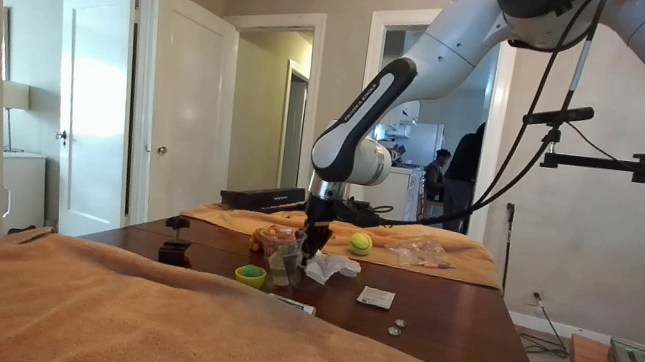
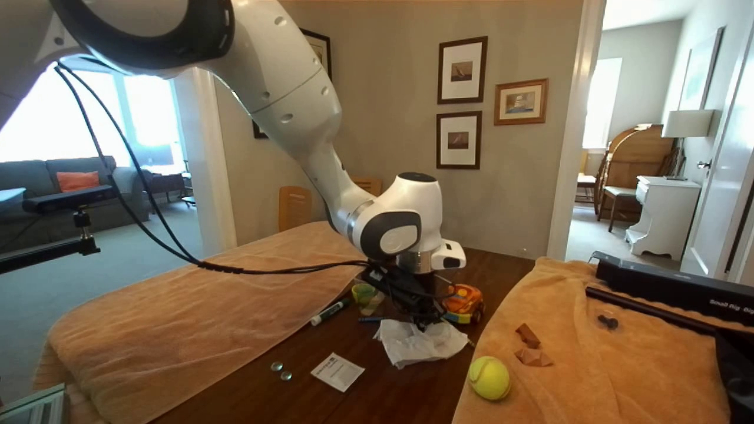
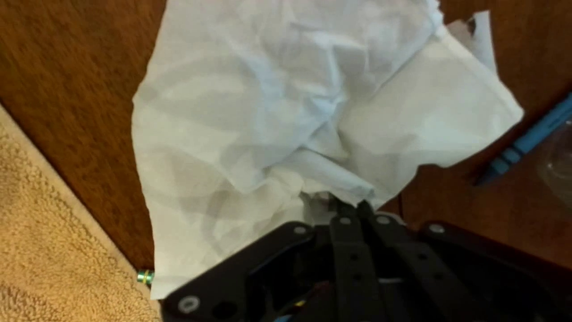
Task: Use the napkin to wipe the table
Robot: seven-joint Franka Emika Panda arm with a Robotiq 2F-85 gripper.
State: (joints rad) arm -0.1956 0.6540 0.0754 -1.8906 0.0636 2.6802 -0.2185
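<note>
The napkin lay crumpled on the dark brown wooden table, directly below the gripper. The gripper's two fingers were drawn together, with a fold of the napkin pinched at their tips. The wrist was oriented vertically, fingers directed down at the tabletop. Above it, the Franka Emika arm sloped down from the upper right in an exterior view, bending at the wrist joint. A blue crayon lay just beside the napkin. A clear plastic cup and an orange toy vehicle stood near the gripper. Farther out were a flat printed white square, two glass beads and, on an orange towel, a tennis ball.
</note>
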